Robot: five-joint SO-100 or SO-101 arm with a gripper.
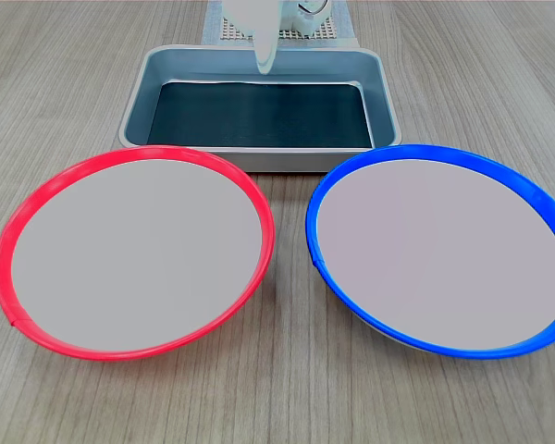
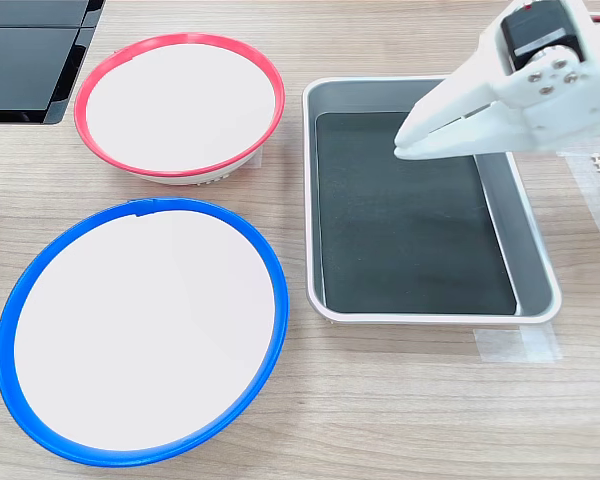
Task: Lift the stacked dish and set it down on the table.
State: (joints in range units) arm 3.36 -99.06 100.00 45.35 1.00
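A: Gripper (image 2: 405,145) pos? Second exterior view.

B: Hangs over the metal tray (image 2: 535,250), upper part of it. Tips point twd the second exterior view's left. Jaws look pressed together at the tip, nothing btwn them. Empty.

A: Blue dish?

B: Blue-rimmed dish (image 2: 140,330) sits on the counter (image 2: 400,400), lower left in the second exterior view. Well apart from the gripper, beyond the tray's left wall and down-frame. Red-rimmed dish (image 2: 180,105) is above it in that frame, just beside it, rims close but can't tell if touching.

A: First exterior view agree?

B: Yes. Blue dish (image 1: 439,250) on the first exterior view's right, red dish (image 1: 134,250) on the left, tray (image 1: 259,65) behind both, gripper tip (image 1: 265,57) over the tray's back edge. Small gap btwn the rims here.

A: "Stacked"?

B: Doesn't look stacked on the red one. Blue sits alone on the counter as far as I can see; whether smth lies under it, can't tell.

A: Long axis?

B: None, it's round. Any rim pt works. Nearest rim to the gripper is the arc facing the tray.

A: So the move?

B: My guess: swing across the tray wall, diagonal twd that near arc, open jaws, drop onto the rim. Red dish is abt as near, so risk is drifting to the wrong one.
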